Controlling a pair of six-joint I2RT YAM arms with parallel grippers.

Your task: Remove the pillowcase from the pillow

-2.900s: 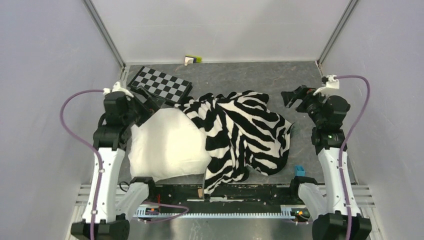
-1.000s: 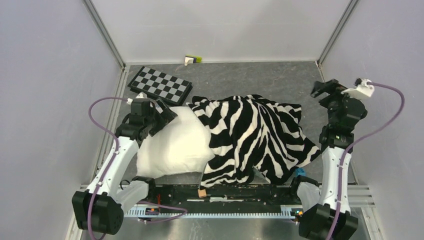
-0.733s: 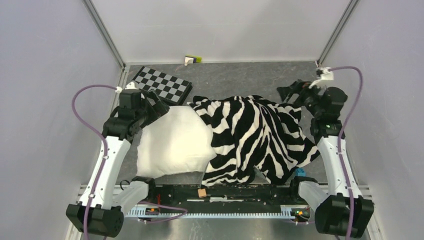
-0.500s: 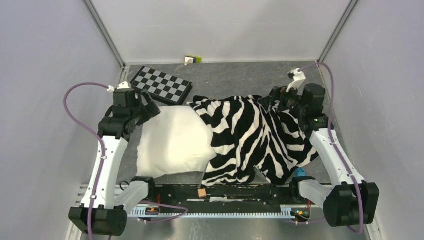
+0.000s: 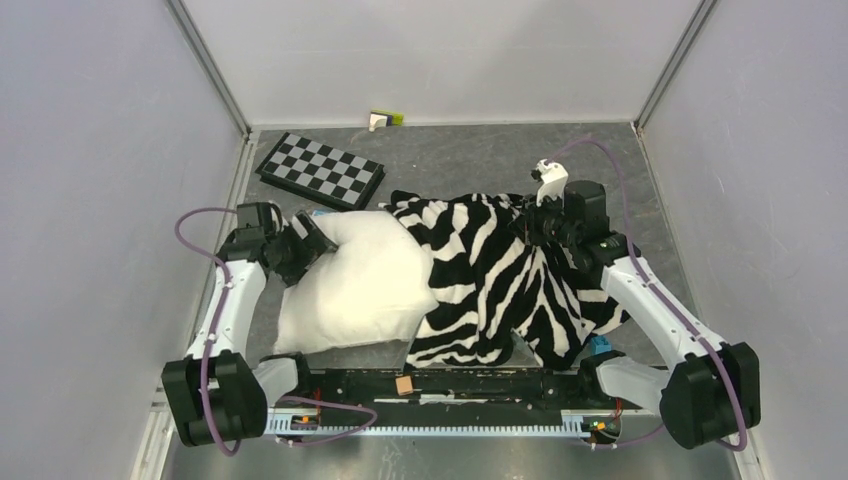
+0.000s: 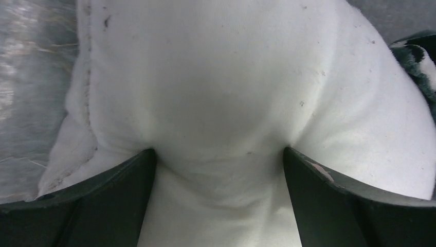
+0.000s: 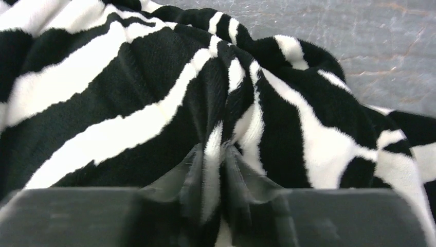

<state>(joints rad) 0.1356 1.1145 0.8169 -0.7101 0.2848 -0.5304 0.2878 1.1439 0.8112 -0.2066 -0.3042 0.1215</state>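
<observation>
The white pillow (image 5: 360, 285) lies left of centre, its right end under the zebra-striped pillowcase (image 5: 500, 280), which is heaped to the right. My left gripper (image 5: 305, 240) is open and pressed into the pillow's far left corner. In the left wrist view the pillow (image 6: 216, 77) bulges between the wide-spread fingers (image 6: 139, 175), and the left gripper (image 6: 217, 154) straddles it. My right gripper (image 5: 530, 225) sits on the pillowcase's far edge. In the right wrist view the right gripper (image 7: 222, 154) is shut on a raised fold of the pillowcase (image 7: 128, 103).
A flat checkerboard (image 5: 322, 170) lies at the far left, just beyond the pillow. A small green and white object (image 5: 385, 119) sits by the back wall. A blue block (image 5: 598, 344) peeks out near the right arm's base. A black rail (image 5: 450, 385) runs along the near edge.
My right gripper swung left from the far right onto the pillowcase and shut on a fold. My left gripper came down and forward onto the pillow's corner. The pillowcase spread to the right.
</observation>
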